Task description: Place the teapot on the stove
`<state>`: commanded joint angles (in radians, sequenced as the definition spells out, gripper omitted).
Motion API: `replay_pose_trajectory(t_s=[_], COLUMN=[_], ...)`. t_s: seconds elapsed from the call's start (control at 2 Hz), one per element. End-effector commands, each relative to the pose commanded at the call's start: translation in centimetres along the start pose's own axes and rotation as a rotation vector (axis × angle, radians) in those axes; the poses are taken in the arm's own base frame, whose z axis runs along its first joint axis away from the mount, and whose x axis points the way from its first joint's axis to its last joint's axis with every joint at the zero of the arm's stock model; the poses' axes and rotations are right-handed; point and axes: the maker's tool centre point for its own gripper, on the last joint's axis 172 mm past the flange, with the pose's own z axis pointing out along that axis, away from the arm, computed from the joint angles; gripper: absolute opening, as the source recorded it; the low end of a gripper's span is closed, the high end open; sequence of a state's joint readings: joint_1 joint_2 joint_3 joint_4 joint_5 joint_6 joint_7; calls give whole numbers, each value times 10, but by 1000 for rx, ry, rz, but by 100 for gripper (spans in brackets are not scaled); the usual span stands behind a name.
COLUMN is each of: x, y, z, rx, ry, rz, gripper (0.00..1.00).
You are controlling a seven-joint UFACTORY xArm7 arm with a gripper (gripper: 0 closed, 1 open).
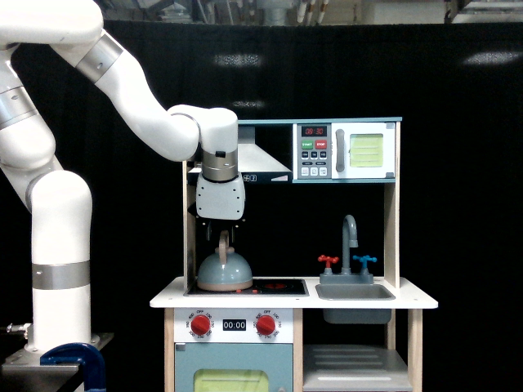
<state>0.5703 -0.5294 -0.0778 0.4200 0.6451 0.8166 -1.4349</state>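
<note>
The grey-blue teapot [223, 271] stands upright on the left part of the black stove [278, 287], with its wooden base rim flat on the panel. Its wooden loop handle [224, 242] points straight up. My gripper [222, 229] hangs directly over the handle, its dark fingers at the top of the loop. The jaws look spread and are not clamping the handle. The fingertips are hard to make out against the black backdrop.
A white range hood [260, 163] juts out just right of my wrist, with the microwave [347, 151] beyond it. The left wooden post [189, 237] of the toy kitchen stands close beside the teapot. A grey faucet [350, 241] and sink [355, 292] are at the exterior view's right.
</note>
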Motion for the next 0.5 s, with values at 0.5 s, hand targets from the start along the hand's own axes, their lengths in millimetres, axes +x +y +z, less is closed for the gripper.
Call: replay_pose_trajectory(t_s=[0.5], x=[-54], y=[6], z=[-107], rx=[0], ry=[0], rz=[0], gripper=[100])
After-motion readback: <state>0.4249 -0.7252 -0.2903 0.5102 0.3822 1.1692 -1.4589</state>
